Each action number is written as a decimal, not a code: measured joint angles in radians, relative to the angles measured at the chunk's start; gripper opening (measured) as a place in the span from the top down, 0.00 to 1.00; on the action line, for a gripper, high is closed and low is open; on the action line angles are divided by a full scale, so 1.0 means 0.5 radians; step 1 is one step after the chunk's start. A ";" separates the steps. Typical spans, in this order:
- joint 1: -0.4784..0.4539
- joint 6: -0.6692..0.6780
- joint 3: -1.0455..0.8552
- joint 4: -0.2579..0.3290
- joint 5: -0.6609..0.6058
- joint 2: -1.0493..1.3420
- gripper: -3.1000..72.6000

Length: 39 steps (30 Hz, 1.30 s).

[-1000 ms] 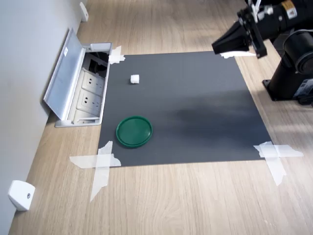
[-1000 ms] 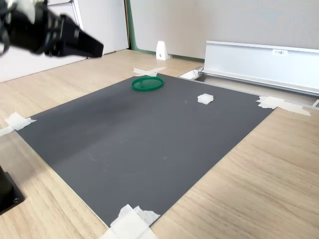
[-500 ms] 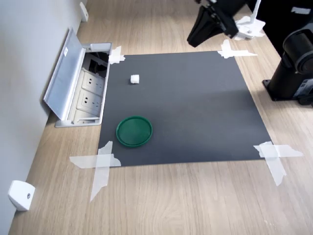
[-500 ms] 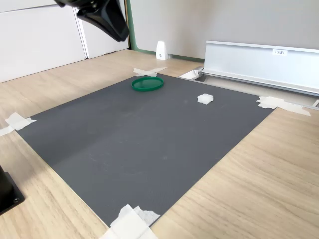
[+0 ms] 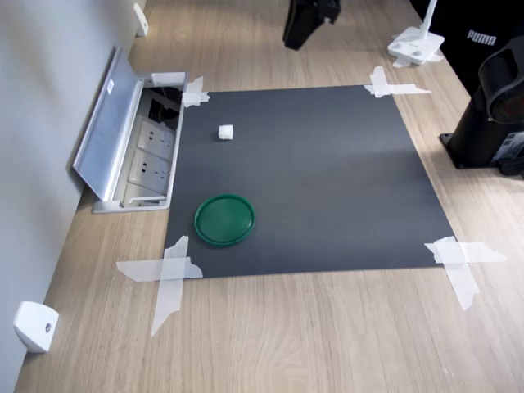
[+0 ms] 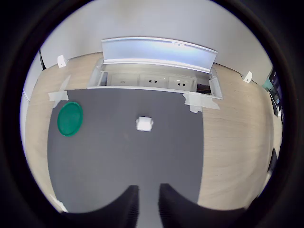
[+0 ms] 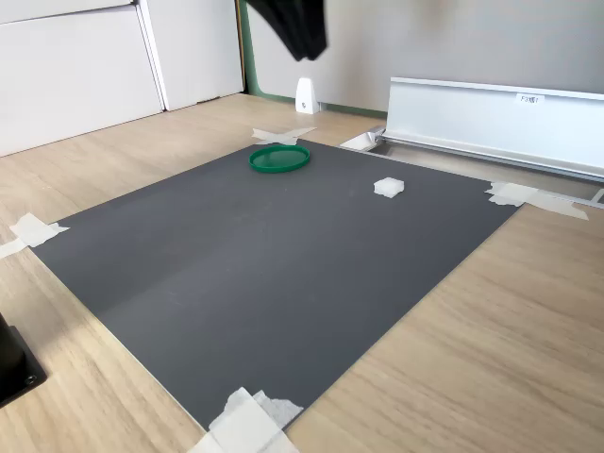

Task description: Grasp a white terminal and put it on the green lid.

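Dark grey mat (image 5: 311, 180) across the middle, plain and unpatterned, pinned by white tape strips (image 5: 168, 274) at its corners. The tabletop (image 5: 311, 336) is pale wood with a streaky grain. On the mat, the green lid (image 5: 224, 219) is a solid dark green, and the white terminal (image 5: 226, 132) is a clean white. At the first exterior view's left, the socket box (image 5: 151, 155) is silver-grey with pale outlets. The gripper (image 6: 147, 202) reads black.

Grey wall (image 5: 49, 98); wood tabletop (image 5: 327, 336); dark mat (image 5: 327, 180).
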State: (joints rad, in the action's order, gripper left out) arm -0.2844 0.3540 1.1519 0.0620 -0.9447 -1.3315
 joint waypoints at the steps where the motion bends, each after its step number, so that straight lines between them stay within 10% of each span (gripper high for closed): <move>1: -0.010 0.030 0.040 0.000 -0.022 -0.038 0.61; 10: -0.018 0.062 0.470 0.089 -0.224 -0.363 0.08; 21: 0.019 -0.011 0.861 0.106 -0.461 -0.788 0.05; 39: 0.093 -0.065 0.865 0.074 -0.171 -1.236 0.05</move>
State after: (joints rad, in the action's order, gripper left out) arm -0.2380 0.3215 1.5844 0.0989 -1.0304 -1.9496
